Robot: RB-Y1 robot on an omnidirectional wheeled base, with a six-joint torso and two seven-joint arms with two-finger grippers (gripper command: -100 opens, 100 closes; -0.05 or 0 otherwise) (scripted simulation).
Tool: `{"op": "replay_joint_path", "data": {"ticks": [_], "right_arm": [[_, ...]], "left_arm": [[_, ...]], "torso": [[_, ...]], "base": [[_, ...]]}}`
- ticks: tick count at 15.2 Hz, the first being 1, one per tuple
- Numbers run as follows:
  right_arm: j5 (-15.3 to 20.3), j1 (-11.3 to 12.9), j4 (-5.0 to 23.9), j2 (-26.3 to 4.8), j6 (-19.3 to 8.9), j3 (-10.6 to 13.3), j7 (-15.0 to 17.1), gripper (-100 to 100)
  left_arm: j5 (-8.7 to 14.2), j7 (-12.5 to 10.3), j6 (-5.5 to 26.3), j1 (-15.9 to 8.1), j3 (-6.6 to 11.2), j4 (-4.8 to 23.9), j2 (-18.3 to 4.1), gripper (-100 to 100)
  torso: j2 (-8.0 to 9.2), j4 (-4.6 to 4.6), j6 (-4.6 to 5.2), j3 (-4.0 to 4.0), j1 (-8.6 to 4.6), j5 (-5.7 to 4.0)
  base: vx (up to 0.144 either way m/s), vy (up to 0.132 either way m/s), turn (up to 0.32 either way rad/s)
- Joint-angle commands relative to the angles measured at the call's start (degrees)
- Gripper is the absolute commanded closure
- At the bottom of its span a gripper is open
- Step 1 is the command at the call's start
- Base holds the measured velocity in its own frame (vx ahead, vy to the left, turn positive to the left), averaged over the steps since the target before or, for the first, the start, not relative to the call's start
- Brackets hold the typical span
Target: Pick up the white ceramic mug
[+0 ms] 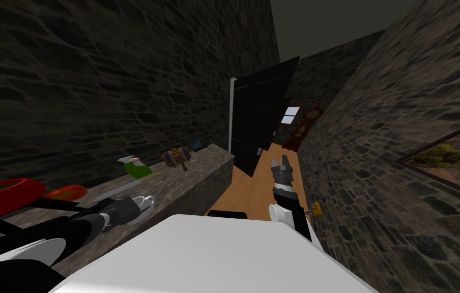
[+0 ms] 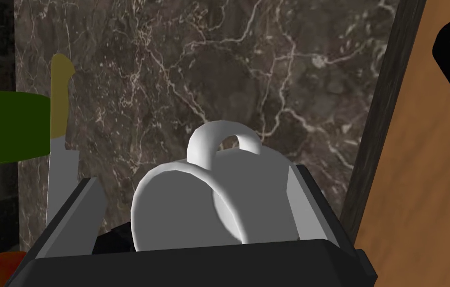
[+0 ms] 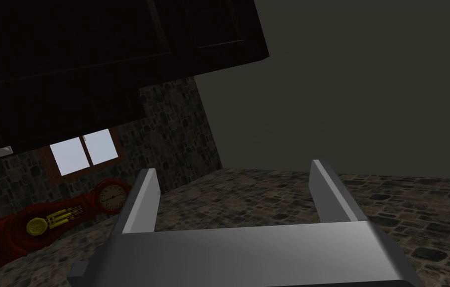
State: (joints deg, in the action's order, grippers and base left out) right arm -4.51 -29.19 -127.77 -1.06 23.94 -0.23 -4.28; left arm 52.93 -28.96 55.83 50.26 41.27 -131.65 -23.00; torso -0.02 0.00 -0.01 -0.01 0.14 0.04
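While the left hand stood open around the mug on the tabletop, near left, its fingers would best close evenly on the body, clear of the handle.

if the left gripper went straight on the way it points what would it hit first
The white mug, which sits between the left gripper's open fingers. Past it lies the marble counter, seemingly close.
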Motion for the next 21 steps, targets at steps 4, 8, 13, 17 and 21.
{"op": "replay_joint_path", "data": {"ticks": [4,8,13,17,21], "right_arm": [[0.0,0.0,0.0,0.0,0.0,0.0,0.0,0],[0.0,0.0,0.0,0.0,0.0,0.0,0.0,0],[0.0,0.0,0.0,0.0,0.0,0.0,0.0,0],[0.0,0.0,0.0,0.0,0.0,0.0,0.0,0],[0.0,0.0,0.0,0.0,0.0,0.0,0.0,0]], "left_arm": [[2.63,-0.88,5.51,1.31,2.02,0.25,-0.34,-100],[4.49,-1.67,9.13,2.22,3.48,0.43,-0.49,-100],[7.97,-3.13,15.38,3.91,6.17,0.8,-0.7,-100],[9.56,-3.8,18.97,4.67,7.4,0.97,-0.77,-100],[12.44,-5.01,23.93,6.03,9.58,1.3,-0.85,-100]], "torso": [[-0.01,0.0,0.02,-0.01,-0.02,-0.01],[-0.01,0.0,0.0,-0.01,0.0,0.0],[-0.03,-0.01,0.03,-0.02,-0.01,-0.01],[-0.04,-0.01,0.02,-0.03,0.02,0.0],[-0.07,-0.01,0.0,-0.04,0.01,0.0]], "base": [[-0.004,0.021,-0.09],[-0.004,0.028,-0.091],[-0.002,0.026,-0.128],[0.0,0.029,-0.09],[0.006,0.031,-0.107]]}}
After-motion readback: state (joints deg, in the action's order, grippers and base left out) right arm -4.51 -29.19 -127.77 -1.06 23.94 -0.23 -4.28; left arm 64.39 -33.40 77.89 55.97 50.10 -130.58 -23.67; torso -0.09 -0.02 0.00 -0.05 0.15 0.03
